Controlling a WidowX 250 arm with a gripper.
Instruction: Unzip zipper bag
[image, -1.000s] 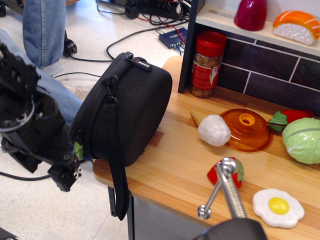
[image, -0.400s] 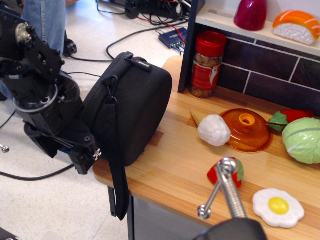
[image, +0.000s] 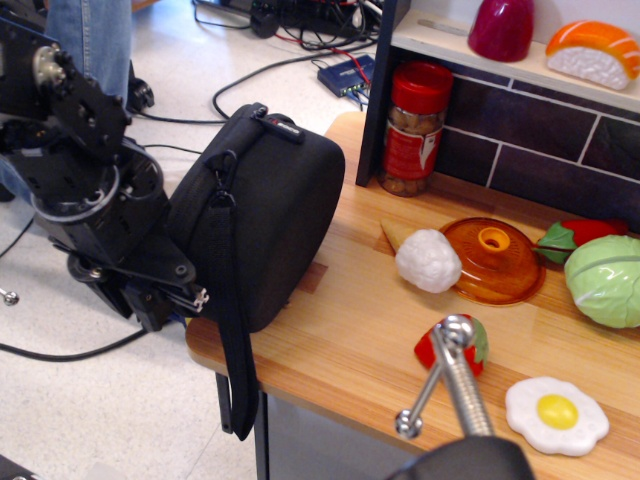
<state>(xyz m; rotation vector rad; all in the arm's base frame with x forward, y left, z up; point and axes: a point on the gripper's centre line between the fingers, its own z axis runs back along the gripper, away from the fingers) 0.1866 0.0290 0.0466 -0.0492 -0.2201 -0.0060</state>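
The zipper bag (image: 265, 215) is a large black rounded case standing on its edge at the left end of the wooden counter (image: 350, 340). It leans over the counter's edge, and its black webbing strap (image: 232, 330) hangs down past that edge. My gripper (image: 188, 298) comes in from the left and presses against the bag's lower left rim, where the zipper runs. Its fingertips (image: 198, 296) sit close together at the rim. The small green pull tab is hidden behind the gripper. I cannot tell whether the fingers hold anything.
Toy foods lie to the right: a white ice cream cone, an orange lid (image: 494, 258), a green cabbage (image: 606, 280), a fried egg (image: 556, 414) and a strawberry (image: 452, 345). A red-lidded jar (image: 414, 128) stands by the shelf post. A metal clamp screw sits at the front. Cables lie on the floor.
My gripper has moved right from beside the bag's left edge up against its lower rim. It now covers the green pull tab that showed before. The bag has not visibly moved.
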